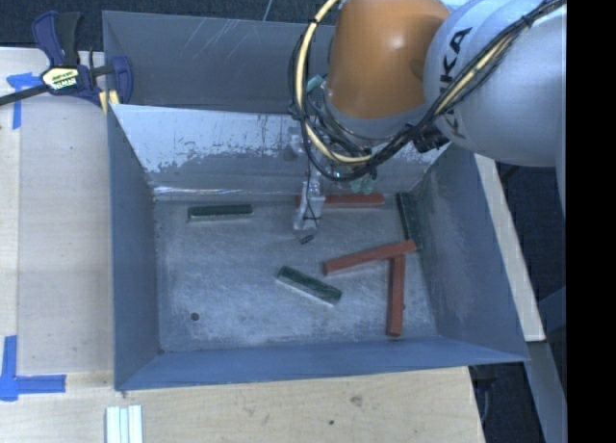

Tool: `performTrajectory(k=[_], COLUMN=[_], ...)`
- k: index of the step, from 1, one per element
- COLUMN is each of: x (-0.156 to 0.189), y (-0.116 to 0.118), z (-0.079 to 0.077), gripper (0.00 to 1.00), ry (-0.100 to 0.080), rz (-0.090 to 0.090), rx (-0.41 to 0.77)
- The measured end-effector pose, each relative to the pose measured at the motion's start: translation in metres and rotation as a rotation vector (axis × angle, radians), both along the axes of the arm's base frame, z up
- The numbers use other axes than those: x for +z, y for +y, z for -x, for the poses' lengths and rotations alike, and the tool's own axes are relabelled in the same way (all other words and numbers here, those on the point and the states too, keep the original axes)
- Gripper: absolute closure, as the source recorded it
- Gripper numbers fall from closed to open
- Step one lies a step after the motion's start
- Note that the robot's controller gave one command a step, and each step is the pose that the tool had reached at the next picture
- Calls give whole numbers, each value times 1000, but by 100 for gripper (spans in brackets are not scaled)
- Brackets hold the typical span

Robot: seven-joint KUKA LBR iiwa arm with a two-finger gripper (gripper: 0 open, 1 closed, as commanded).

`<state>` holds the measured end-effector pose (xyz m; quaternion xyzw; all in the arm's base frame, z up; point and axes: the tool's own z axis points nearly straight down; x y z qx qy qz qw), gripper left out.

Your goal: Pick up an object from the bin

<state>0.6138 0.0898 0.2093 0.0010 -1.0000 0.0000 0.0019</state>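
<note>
Camera view: grey bin (135, 268) with red sticks (369, 257) and dark green sticks (309, 285)

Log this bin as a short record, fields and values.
bin: grey metal
pincer: low near the back wall, just left of the back red stick
other red: slanted red stick and front red stick, meeting at right
green: left green stick at back, middle green stick, right green stick by the right wall
</note>
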Motion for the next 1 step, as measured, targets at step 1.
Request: performTrajectory(k=[1], x=[4], y=[0], z=[-2], gripper=[0], ry=[-8], rz=[-1], rx=[-2])
